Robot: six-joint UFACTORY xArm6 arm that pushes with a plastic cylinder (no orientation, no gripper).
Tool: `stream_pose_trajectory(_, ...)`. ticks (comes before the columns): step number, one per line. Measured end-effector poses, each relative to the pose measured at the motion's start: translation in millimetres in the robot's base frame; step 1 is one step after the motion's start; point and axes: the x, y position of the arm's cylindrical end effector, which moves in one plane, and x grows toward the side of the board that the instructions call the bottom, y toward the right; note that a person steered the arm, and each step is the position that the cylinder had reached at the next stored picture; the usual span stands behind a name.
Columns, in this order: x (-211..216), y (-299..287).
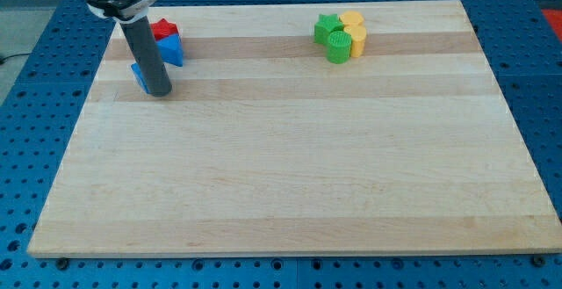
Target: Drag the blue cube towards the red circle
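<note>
No readable text, labels or numbers anywhere.

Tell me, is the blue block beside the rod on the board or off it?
On the board: the blue block lies on the wooden board near its left edge, touching my tip.

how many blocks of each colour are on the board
Red blocks: 1 visible, shape unclear
Blue blocks: 2, one partly behind my tip
Green blocks: 2
Yellow blocks: 2
Total: 7 on the wooden board
</note>
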Motion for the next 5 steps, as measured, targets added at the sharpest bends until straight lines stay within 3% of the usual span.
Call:
stream_pose_trajectory(2,12.2,-31.6)
stream_pose_trajectory(4,-29.9,-5.4)
stream_pose_trajectory(5,-8.8,12.3)
